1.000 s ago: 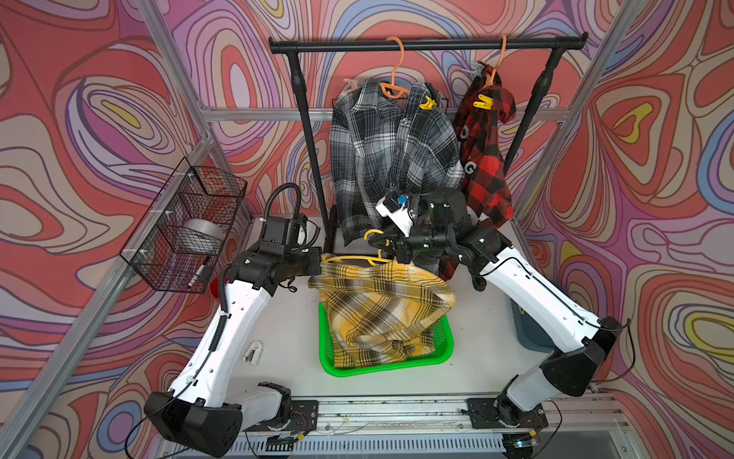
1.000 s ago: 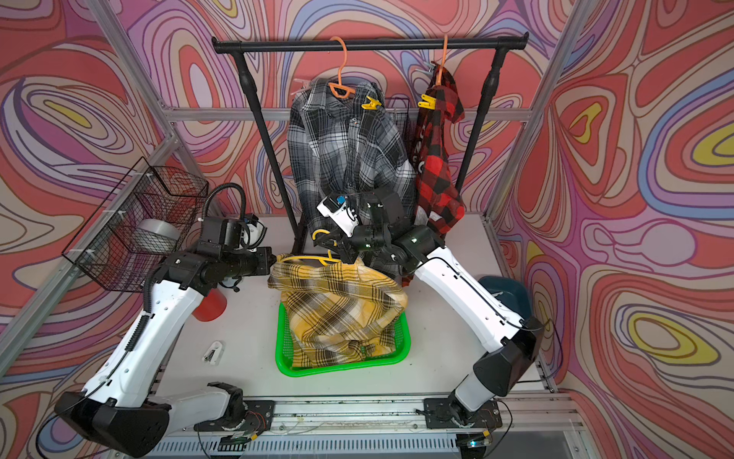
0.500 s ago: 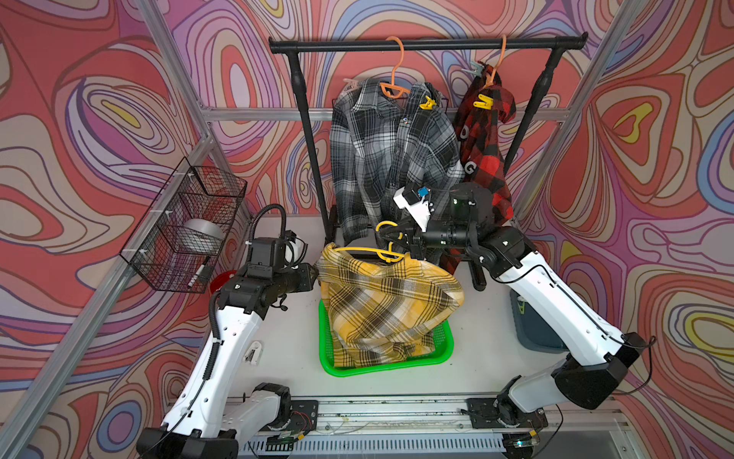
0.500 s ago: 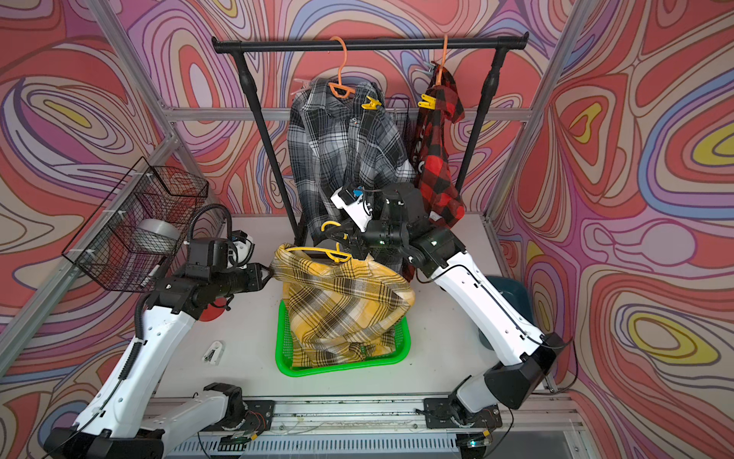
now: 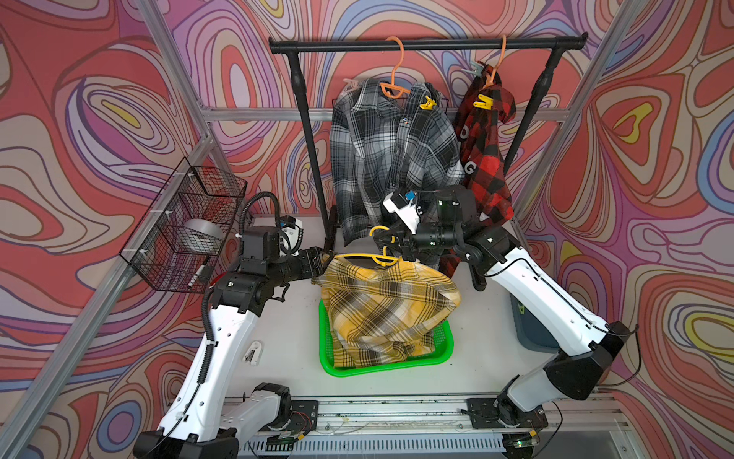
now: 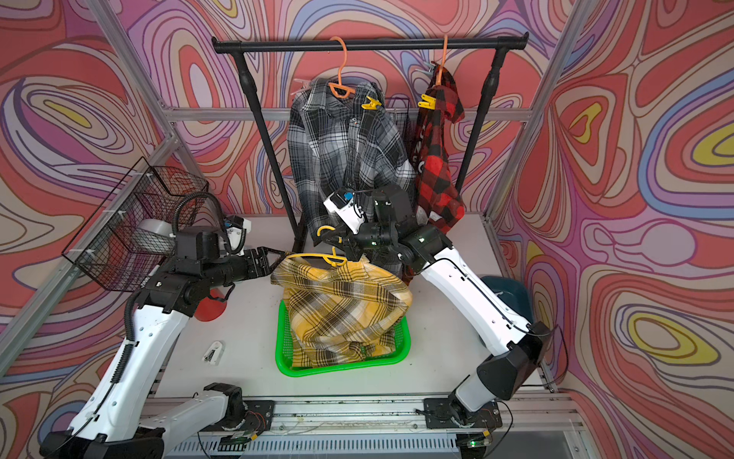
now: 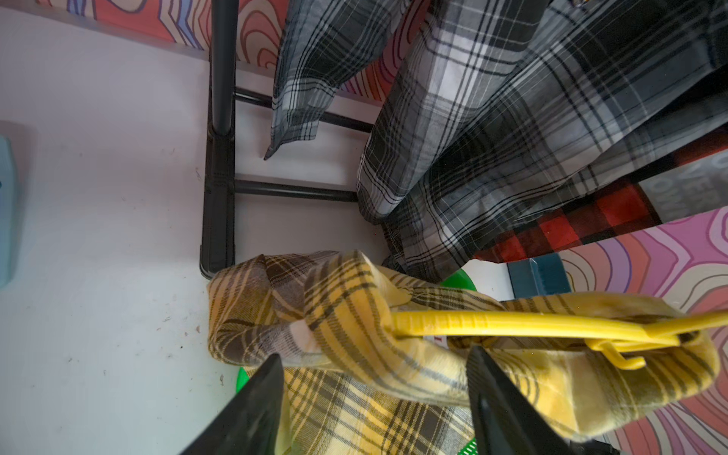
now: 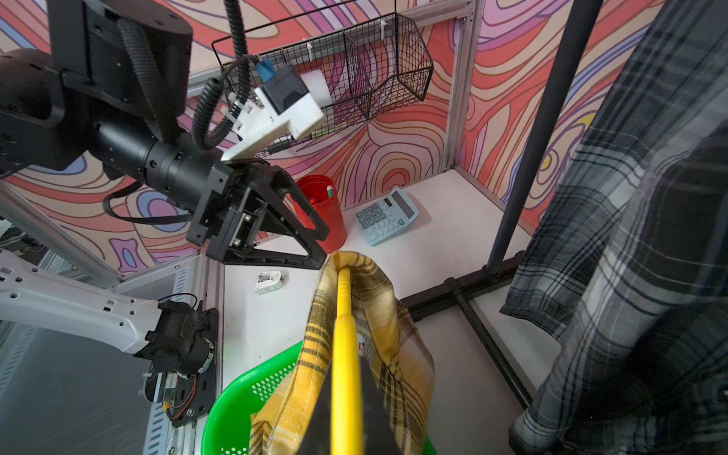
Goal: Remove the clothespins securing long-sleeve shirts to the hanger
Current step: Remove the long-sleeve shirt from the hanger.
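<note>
- At the left of a top view, a black wire-mesh basket (image 5: 186, 226) hangs on the frame rail.
- My left claw (image 8: 324, 250) sits left of centre with its jaws spread and nothing between them. Its tips are just beside the left shoulder of the yellow-and-black plaid shirt (image 5: 385, 302); I cannot tell whether they touch it.
- Lower left, a small white plastic clip (image 5: 253, 351) lies loose on the white counter (image 5: 286, 357), well apart from the shirts.
- In the middle, the yellow plaid shirt is draped over a thin yellow plastic hanger (image 5: 359, 256), and its lower folds are piled in a green perforated plastic basket (image 5: 445, 349).
- Just right of centre, my right claw (image 5: 395, 247) is clamped on the yellow hanger near its hook and holds it above the basket.
- Upper centre, a grey, black and white plaid shirt (image 5: 381, 159) hangs from an orange hanger (image 5: 393, 75) on the black rail (image 5: 337, 44). A yellow clothespin (image 5: 428, 104) is on its right shoulder.
- Upper right, a red-and-black check shirt with white letters (image 5: 484, 159) hangs bunched. A second yellow clothespin (image 5: 482, 102) is near its top, and a pale teal clip (image 5: 476, 71) sits above that.
</note>
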Controlling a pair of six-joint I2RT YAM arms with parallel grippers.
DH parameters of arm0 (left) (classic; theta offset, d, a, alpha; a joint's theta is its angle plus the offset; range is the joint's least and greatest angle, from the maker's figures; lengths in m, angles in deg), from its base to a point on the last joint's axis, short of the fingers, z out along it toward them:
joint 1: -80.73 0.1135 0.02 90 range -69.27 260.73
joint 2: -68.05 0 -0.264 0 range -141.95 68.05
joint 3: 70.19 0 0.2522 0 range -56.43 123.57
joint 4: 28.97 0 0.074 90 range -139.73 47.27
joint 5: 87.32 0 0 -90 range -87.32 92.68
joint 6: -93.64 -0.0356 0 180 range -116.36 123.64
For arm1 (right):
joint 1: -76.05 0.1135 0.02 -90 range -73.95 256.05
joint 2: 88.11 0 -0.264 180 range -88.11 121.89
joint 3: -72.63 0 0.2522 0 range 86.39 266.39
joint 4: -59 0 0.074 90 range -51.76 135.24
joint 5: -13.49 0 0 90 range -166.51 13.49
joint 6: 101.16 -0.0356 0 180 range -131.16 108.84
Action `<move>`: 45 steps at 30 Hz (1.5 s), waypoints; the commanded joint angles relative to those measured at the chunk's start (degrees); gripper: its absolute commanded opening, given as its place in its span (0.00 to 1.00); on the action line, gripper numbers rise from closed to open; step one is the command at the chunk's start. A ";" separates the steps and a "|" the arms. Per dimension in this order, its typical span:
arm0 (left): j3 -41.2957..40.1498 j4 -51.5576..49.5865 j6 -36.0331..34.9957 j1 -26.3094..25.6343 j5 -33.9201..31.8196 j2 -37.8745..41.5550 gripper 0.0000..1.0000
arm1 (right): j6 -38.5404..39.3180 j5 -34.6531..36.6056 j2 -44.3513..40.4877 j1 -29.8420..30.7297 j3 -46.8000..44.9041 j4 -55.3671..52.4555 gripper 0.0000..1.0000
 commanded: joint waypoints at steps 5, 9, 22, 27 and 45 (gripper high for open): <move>0.17 0.50 1.30 -0.81 1.58 -2.79 0.56 | 1.41 1.91 0.25 0.86 2.00 -0.17 0.00; -0.73 0.02 1.03 -1.35 1.26 -2.79 0.43 | 1.42 2.20 0.58 1.00 1.99 0.53 0.00; -1.82 1.44 0.98 -1.79 0.93 -5.03 0.18 | 1.50 1.13 0.76 1.63 2.32 0.59 0.00; -1.85 0.66 0.61 -1.80 -2.25 -5.44 0.00 | 1.24 0.09 -0.06 1.65 1.53 1.18 0.00; -7.02 -1.69 -0.72 1.72 -8.31 -0.27 0.00 | 1.59 1.95 -3.54 1.40 0.37 1.26 0.00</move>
